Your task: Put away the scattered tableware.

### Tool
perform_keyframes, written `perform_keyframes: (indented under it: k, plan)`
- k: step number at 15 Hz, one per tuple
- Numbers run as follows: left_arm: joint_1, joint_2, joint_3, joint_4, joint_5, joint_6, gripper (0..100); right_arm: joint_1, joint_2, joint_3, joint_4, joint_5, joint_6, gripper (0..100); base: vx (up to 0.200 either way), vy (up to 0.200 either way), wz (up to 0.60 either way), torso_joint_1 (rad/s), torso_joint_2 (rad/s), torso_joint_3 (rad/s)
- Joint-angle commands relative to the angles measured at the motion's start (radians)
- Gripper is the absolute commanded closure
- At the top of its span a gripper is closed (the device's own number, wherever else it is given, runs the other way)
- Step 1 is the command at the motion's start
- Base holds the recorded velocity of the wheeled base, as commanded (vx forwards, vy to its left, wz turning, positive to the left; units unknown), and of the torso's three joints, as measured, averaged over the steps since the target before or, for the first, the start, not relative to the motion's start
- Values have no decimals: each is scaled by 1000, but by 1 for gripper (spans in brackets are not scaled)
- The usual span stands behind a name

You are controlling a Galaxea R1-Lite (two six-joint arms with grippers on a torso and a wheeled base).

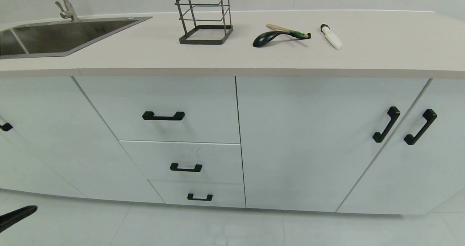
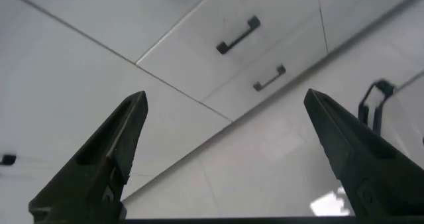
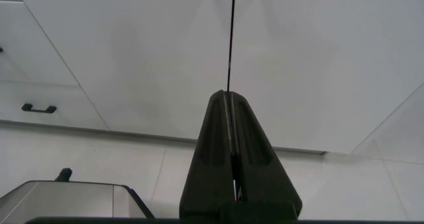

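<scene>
The black spoon [image 1: 267, 39] lies on the table [image 1: 145, 59], its handle tip against a pair of chopsticks [image 1: 287, 30] wrapped in a green band whose print is too small to read. A white-handled utensil [image 1: 331, 37] lies just beside them, and the wire rack [image 1: 204, 17] stands to their left, nearer the sink [image 1: 65, 33]. All of it is well apart from my hands, which hang low near the floor [image 1: 218, 228]: my left hand [image 2: 225, 98] is spread wide with nothing between its fingers, below the drawers [image 2: 238, 35], and my right hand [image 3: 229, 98] is pressed fully closed and empty before a cabinet door [image 3: 318, 65].
</scene>
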Motion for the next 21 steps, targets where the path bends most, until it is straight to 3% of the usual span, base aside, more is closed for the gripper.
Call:
perform_keyframes:
  k: [1, 2, 3, 5, 6, 7, 9, 11, 13, 17, 21]
  plan:
    - [-10, 228, -12, -4, -7, 141, 0, 1, 1, -2, 0, 0, -1, 100, 0, 0, 0, 0, 0, 0]
    - [-10, 266, -20, -4, 1, 204, 0, 1, 1, -2, 0, 0, -1, 100, 0, 0, 0, 0, 0, 0]
    - [-10, 301, -23, -3, 2, 247, 0, 1, 1, -2, 0, 0, -1, 100, 0, 0, 0, 0, 0, 0]
    - [-35, 384, -40, -1, -4, 302, 0, 1, 1, 0, 0, 0, -1, 100, 0, 0, 0, 0, 0, 0]
    - [-47, 400, -43, -3, -2, 310, 0, 1, 1, 0, 0, 0, -1, 100, 0, 0, 0, 0, 0, 0]
    - [-118, 479, -65, -3, -1, 328, 0, 1, 1, -2, 0, 0, 1, 100, 0, 0, 0, 0, 0, 0]
    - [-151, 550, -85, -6, -6, 344, 0, 1, 1, 0, 0, 0, -1, 100, 0, 0, 0, 0, 0, 0]
    - [-159, 656, -138, -6, -13, 454, 0, 1, 1, 0, 0, 0, -1, 100, 0, 0, 0, 0, 0, 0]
    - [-157, 716, -180, -6, -25, 519, 0, 1, 1, 0, 0, 0, -1, 100, 0, 0, 0, 0, 0, 0]
    - [-157, 785, -189, -10, -22, 526, 0, 1, 1, -2, 0, 0, -1, 100, 0, 0, 0, 0, 0, 0]
    - [-157, 930, -198, -116, -12, 525, 0, 1, 1, -2, 0, 0, -1, 100, 0, 0, 0, 0, 0, 0]
